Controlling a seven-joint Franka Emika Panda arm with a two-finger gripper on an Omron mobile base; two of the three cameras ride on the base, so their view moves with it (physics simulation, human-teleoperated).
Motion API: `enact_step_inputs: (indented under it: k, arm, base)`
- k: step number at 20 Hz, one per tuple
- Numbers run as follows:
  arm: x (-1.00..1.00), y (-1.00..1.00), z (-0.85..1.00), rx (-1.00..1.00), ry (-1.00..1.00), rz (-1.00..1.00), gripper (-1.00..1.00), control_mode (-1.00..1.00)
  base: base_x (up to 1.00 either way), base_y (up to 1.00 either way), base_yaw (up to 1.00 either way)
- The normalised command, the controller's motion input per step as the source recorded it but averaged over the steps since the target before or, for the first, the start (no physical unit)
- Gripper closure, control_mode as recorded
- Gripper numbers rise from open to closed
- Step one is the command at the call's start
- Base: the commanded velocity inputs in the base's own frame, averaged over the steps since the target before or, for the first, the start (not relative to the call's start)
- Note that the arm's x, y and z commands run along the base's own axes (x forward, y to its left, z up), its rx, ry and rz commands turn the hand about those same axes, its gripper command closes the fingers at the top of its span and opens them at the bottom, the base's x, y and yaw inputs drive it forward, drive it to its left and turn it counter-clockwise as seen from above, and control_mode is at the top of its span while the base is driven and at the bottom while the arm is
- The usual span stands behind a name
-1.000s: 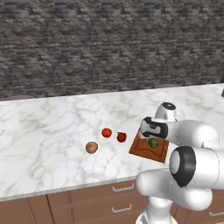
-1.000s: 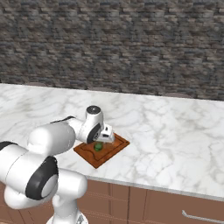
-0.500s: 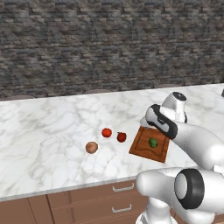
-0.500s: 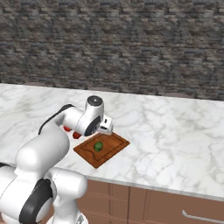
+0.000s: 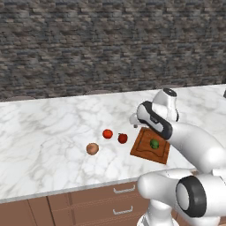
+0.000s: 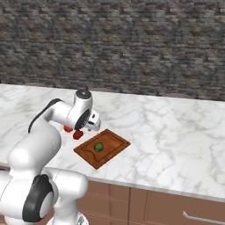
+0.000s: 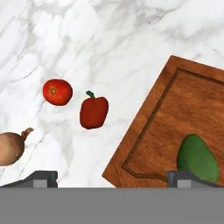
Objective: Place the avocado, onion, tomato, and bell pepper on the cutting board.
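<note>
Avocado (image 5: 154, 143) (image 6: 99, 146) (image 7: 197, 158) lies on the cutting board (image 5: 145, 149) (image 6: 112, 145) (image 7: 175, 118), inside the groove, not held by anything. Board sits flat on the white marble counter (image 5: 48, 132) (image 6: 176, 136) (image 7: 96, 39), near its front edge.

Bell pepper (image 5: 122, 138) (image 6: 78, 135) (image 7: 93, 112), red with a green stem, is on the counter just beside the board, on the side away from the avocado, not touching it. Tomato (image 5: 107, 133) (image 6: 67, 128) (image 7: 57, 92) is on the counter a bit further from the board than the pepper, close to the pepper but apart from it; in the right base view the arm partly hides it. Onion (image 5: 92, 148) (image 7: 11, 148), tan-brown, is furthest from the board of the three, beyond the tomato and pepper, on bare counter.

Gripper (image 5: 135, 119) (image 6: 93, 123) (image 7: 113, 177) hangs above the counter at the board's edge nearest the pepper. Fingers (image 7: 41, 177) are spread wide with nothing between them, so released and empty; one tip shows near the onion, the other near the avocado in the hand view.

Dark stone wall (image 5: 110, 44) (image 6: 132, 44) is behind the counter; brown cabinet drawers (image 5: 88, 207) (image 6: 167, 206) under it.
</note>
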Motion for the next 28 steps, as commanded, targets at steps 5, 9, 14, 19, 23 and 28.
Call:
enact_step_inputs:
  k: [5,9,14,19,23,28]
  arm:
    - [0.20,0.68,0.02,-0.05,0.10,0.00,-1.00,-1.00]
    - [0.21,0.35,-0.09,-0.04,0.00,0.00,-1.00,-1.00]
    - [0.25,0.08,-0.11,-0.01,0.01,0.00,-1.00,-1.00]
    - [0.16,0.00,-0.05,-0.02,0.03,0.00,-1.00,-1.00]
    - [0.22,0.00,-0.12,-0.02,0.06,0.00,-1.00,-1.00]
    - [0.23,0.00,-0.23,-0.03,0.09,0.00,-1.00,-1.00]
  base:
    - [0.00,0.00,0.00]
    - [0.00,0.00,0.00]
    - [0.00,0.00,0.00]
    - [0.00,0.00,0.00]
    - [0.00,0.00,0.00]
    - [0.00,0.00,0.00]
